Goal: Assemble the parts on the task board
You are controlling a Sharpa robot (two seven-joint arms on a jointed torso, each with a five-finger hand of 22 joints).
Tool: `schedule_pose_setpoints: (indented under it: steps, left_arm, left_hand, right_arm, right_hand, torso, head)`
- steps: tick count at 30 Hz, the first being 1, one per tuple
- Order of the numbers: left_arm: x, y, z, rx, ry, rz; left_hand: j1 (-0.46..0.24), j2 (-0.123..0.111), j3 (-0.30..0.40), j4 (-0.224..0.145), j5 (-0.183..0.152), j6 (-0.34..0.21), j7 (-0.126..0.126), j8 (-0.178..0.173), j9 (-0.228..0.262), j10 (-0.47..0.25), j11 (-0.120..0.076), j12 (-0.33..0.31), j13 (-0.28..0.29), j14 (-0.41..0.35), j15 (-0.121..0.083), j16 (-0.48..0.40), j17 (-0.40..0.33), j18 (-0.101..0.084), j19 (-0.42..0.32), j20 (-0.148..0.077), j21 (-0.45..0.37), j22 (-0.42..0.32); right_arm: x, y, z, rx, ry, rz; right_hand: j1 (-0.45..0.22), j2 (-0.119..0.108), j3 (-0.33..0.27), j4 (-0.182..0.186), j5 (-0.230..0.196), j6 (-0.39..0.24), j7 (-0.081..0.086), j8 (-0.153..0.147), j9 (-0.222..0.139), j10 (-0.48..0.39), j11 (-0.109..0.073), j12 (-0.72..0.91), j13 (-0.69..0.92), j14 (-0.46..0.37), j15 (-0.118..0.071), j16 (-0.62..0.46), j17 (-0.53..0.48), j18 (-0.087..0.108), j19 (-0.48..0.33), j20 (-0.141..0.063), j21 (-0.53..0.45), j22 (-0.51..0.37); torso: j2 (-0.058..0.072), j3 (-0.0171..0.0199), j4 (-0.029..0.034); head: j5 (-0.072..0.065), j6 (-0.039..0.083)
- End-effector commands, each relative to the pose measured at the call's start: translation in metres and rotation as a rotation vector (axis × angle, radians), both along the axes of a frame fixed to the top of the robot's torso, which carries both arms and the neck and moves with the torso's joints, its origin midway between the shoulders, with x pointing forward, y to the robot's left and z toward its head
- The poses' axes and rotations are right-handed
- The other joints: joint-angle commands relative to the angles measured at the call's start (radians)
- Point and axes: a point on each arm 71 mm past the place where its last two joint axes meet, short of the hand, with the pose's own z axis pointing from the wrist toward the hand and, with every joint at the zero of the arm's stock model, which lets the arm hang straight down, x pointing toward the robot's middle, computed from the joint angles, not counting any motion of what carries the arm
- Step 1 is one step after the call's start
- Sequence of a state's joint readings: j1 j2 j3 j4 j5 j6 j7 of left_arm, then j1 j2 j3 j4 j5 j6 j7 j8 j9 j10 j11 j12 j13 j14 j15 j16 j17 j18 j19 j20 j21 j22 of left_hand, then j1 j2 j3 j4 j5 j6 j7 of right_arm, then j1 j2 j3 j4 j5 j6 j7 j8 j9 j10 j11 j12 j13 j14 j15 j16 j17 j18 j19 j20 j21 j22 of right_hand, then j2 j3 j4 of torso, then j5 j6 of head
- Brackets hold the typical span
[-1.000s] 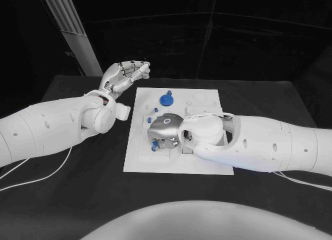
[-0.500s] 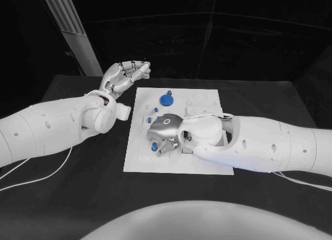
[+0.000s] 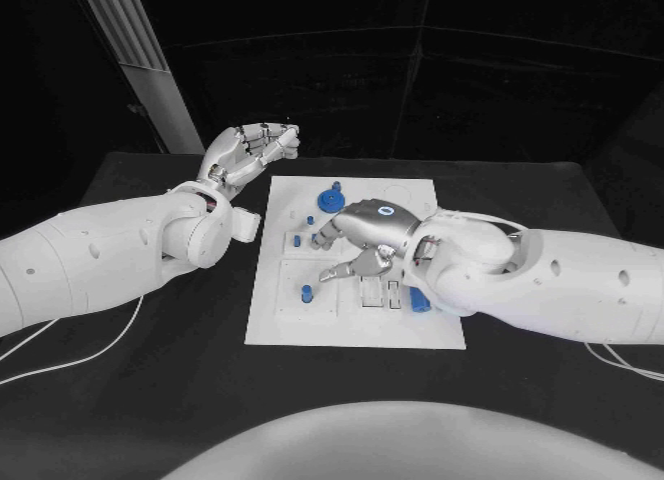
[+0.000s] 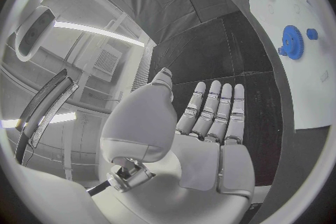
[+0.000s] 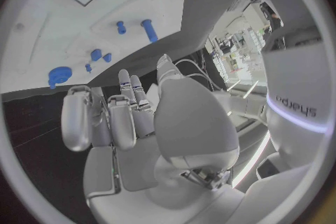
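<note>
Nearest on the black counter [image 3: 145, 400] lies the white task board [image 3: 311, 325], its near part bare. Just beyond that, a small blue peg [image 3: 306, 293] stands on the board's left side, and a blue block [image 3: 419, 297] sits beside the right arm, next to some narrow slots. The right robot hand [image 3: 364, 232] hangs over the middle of the board with its fingers apart and reaching down toward the plate; nothing is seen in its grasp, so it reads as released. Farther back, a blue gear [image 3: 332, 201] rests on the board with a small blue knob [image 3: 335, 186] just behind it. Beyond the board's far left corner, the left robot hand [image 3: 250, 146] is raised off the counter, palm facing inward, fingers loosely extended side by side and grasping nothing.
</note>
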State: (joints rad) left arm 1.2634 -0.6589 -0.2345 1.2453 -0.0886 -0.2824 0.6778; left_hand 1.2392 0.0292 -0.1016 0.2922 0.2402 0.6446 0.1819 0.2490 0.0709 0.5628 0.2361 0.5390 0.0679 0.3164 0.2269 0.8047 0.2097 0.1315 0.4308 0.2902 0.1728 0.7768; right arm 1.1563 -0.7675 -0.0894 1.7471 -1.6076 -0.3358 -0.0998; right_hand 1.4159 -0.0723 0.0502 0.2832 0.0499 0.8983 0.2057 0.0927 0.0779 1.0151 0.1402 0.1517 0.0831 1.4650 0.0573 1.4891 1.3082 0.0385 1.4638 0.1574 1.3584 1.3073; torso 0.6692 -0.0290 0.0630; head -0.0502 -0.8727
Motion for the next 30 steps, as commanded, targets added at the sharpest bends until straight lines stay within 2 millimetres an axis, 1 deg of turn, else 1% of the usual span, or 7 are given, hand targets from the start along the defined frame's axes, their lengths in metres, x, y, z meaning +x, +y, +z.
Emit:
schedule_pose_setpoints:
  steps: [1,8,15,16,20,22,30]
  left_arm:
    - [-0.003,-0.002,0.010,-0.063,-0.136,-0.027]
    - [-0.001,-0.004,0.009,-0.061,-0.133,-0.028]
    - [-0.001,-0.006,0.008,-0.061,-0.131,-0.031]
    - [-0.001,-0.006,0.008,-0.061,-0.130,-0.031]
    - [0.000,-0.007,0.008,-0.060,-0.129,-0.031]
    - [0.000,-0.007,0.007,-0.061,-0.129,-0.032]
    - [-0.001,-0.007,0.007,-0.061,-0.126,-0.033]
  left_hand:
    - [0.001,0.011,-0.007,0.000,0.006,-0.008,0.089,0.004,-0.002,-0.008,-0.001,0.006,-0.001,-0.004,0.000,0.004,-0.002,-0.016,0.002,0.000,-0.004,-0.002]
    - [0.001,0.012,-0.008,0.000,0.006,-0.009,0.089,0.005,-0.002,-0.010,-0.001,0.007,-0.001,-0.005,0.001,0.005,-0.003,-0.016,0.002,0.000,-0.004,-0.002]
    - [0.001,0.012,-0.008,0.000,0.006,-0.010,0.090,0.005,-0.002,-0.011,-0.001,0.007,-0.001,-0.006,0.001,0.005,-0.004,-0.016,0.002,0.000,-0.004,-0.002]
    - [0.001,0.012,-0.008,0.000,0.006,-0.010,0.090,0.005,-0.002,-0.011,-0.001,0.007,-0.001,-0.006,0.001,0.005,-0.004,-0.016,0.002,0.000,-0.004,-0.002]
    - [0.000,0.012,-0.009,0.000,0.006,-0.011,0.090,0.005,-0.002,-0.011,0.000,0.007,-0.002,-0.006,0.001,0.006,-0.005,-0.016,0.002,0.000,-0.005,-0.002]
    - [0.000,0.012,-0.009,0.000,0.006,-0.011,0.090,0.005,-0.002,-0.011,0.000,0.007,-0.002,-0.006,0.001,0.006,-0.005,-0.016,0.002,0.000,-0.005,-0.002]
    - [0.000,0.013,-0.009,0.000,0.006,-0.011,0.090,0.005,-0.002,-0.012,0.000,0.007,-0.002,-0.007,0.001,0.006,-0.005,-0.016,0.002,0.000,-0.005,-0.002]
  right_arm:
    - [0.008,-0.023,0.015,0.295,0.174,-0.151]
    - [0.009,-0.080,0.020,0.280,0.298,-0.324]
    - [0.004,-0.115,0.011,0.166,0.412,-0.453]
    - [0.003,-0.120,0.009,0.148,0.426,-0.474]
    - [0.004,-0.133,0.005,0.086,0.437,-0.541]
    - [0.002,-0.138,0.001,0.052,0.423,-0.566]
    - [-0.007,-0.147,-0.012,-0.036,0.421,-0.637]
  right_hand:
    - [-0.003,0.022,0.003,0.003,-0.001,0.006,-0.007,0.009,0.001,0.061,-0.013,0.041,0.015,0.053,-0.010,-0.002,-0.007,0.017,0.004,-0.003,-0.005,0.169]
    - [-0.075,0.063,-0.077,-0.001,0.001,-0.016,-0.043,0.038,0.005,0.164,-0.053,0.267,0.157,0.045,-0.054,-0.023,-0.058,0.021,-0.006,-0.042,-0.031,0.157]
    - [-0.209,0.078,-0.236,-0.006,0.002,-0.130,-0.048,0.096,0.014,-0.023,-0.053,0.813,0.637,-0.005,-0.047,-0.054,-0.127,0.055,-0.107,-0.044,-0.205,0.087]
    - [-0.226,0.078,-0.258,-0.008,0.005,-0.152,-0.053,0.126,0.022,-0.037,-0.033,1.031,0.850,-0.016,-0.041,-0.044,-0.113,0.064,-0.136,-0.044,-0.240,0.075]
    - [-0.296,0.062,-0.251,-0.002,0.002,-0.169,-0.049,0.188,0.041,0.340,-0.056,1.366,1.326,0.014,-0.028,0.016,0.041,0.081,-0.195,-0.042,-0.325,0.048]
    - [-0.309,0.032,-0.243,0.011,0.004,-0.128,-0.047,0.234,0.057,0.556,-0.053,1.419,1.488,0.073,-0.031,0.062,0.187,0.066,-0.171,-0.031,-0.279,0.070]
    - [-0.359,-0.023,-0.167,0.012,0.091,-0.010,-0.066,0.392,0.110,0.556,-0.064,1.419,1.488,0.106,-0.037,0.082,0.263,-0.020,0.068,-0.027,0.140,0.239]
  torso:
    - [-0.001,-0.0009,-0.0013]
    - [-0.002,-0.0030,-0.0035]
    - [-0.004,-0.0043,-0.0030]
    - [-0.004,-0.0040,-0.0046]
    - [-0.003,-0.0041,-0.0043]
    - [-0.003,-0.0040,-0.0034]
    - [-0.001,-0.0030,-0.0051]
  head:
    - [-0.023,0.000]
    - [-0.069,0.000]
    - [-0.099,0.000]
    - [-0.101,0.000]
    - [-0.117,0.000]
    - [-0.125,0.000]
    - [-0.133,0.000]
